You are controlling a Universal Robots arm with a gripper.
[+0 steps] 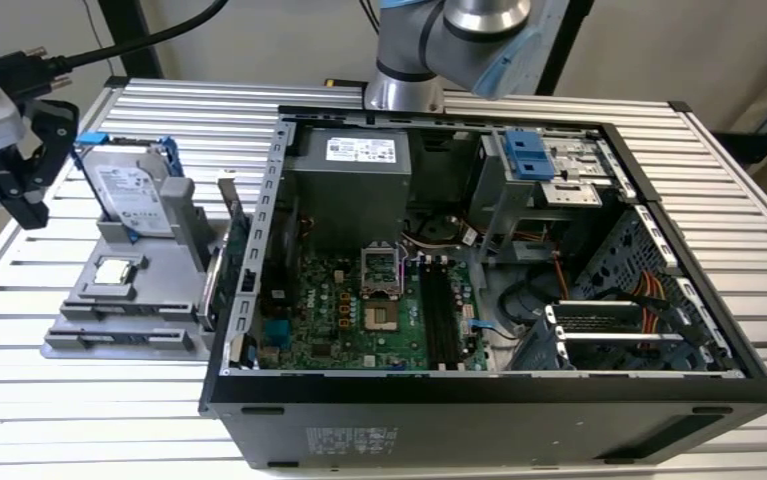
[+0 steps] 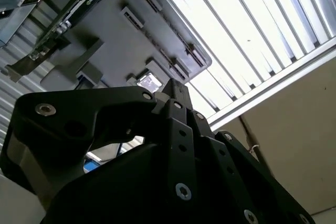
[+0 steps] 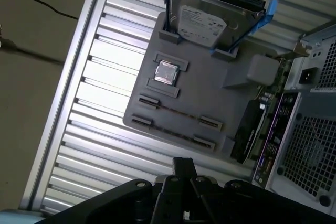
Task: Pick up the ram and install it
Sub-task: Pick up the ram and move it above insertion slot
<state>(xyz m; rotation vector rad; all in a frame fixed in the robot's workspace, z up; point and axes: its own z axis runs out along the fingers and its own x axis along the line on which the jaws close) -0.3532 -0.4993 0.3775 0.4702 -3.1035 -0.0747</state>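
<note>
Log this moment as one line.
gripper: hovering off the gray fixture, apart from ram | ram: in its slot, not picked | computer case: open

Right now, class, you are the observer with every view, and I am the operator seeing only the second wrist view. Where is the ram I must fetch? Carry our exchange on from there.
Observer: In the first wrist view the ram stands on edge in the gray fixture, on the far side of the CPU chip from the hard drive.
Operator: And where am I?
Observer: In the exterior view the gripper hangs at the exterior view's left, outside the computer case, close to the hard drive.
Operator: Is the case open?
Observer: Yes. Its motherboard faces up, with long dark slots on it.
</note>
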